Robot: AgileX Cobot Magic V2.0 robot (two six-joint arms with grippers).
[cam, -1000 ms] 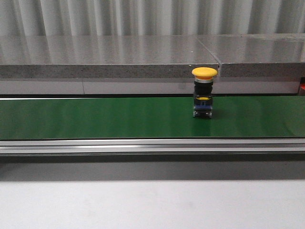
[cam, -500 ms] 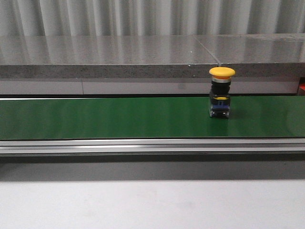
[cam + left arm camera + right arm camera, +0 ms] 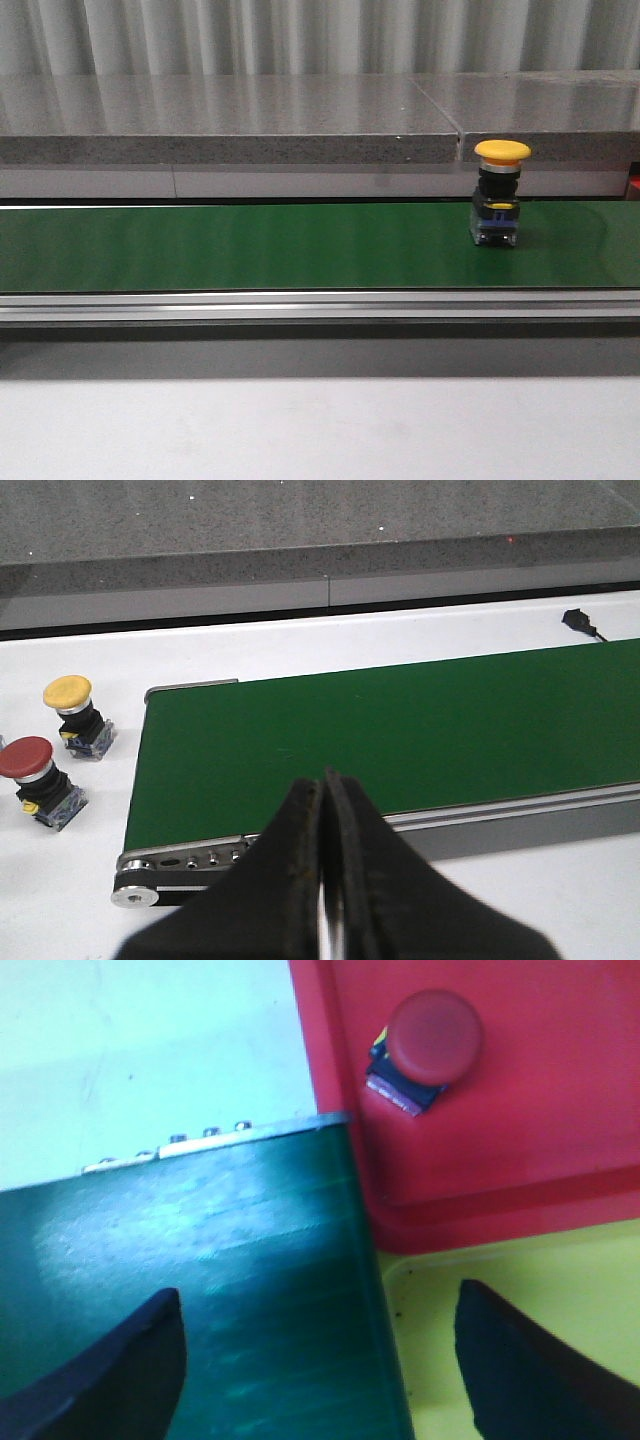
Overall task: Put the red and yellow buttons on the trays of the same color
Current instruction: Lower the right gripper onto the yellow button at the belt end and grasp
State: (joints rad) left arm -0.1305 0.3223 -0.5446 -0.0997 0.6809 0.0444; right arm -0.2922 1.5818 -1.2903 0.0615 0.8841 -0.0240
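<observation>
Yellow buttons [image 3: 500, 192] [image 3: 75, 713] number two, red two [image 3: 37, 780] [image 3: 425, 1048]; left tool [image 3: 324, 880] pressed together, right tool [image 3: 320, 1360] spread.

Yellow button [image 3: 500, 194] stood upright on the green belt [image 3: 250, 245]. Red button [image 3: 430, 1047] lay in the red tray [image 3: 560, 1140]; yellow tray [image 3: 540, 1290] adjoined.

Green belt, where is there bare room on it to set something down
The green belt is bare from its left end to the yellow button near its right. Beside the left end it is crowded: a yellow button and red button.
</observation>
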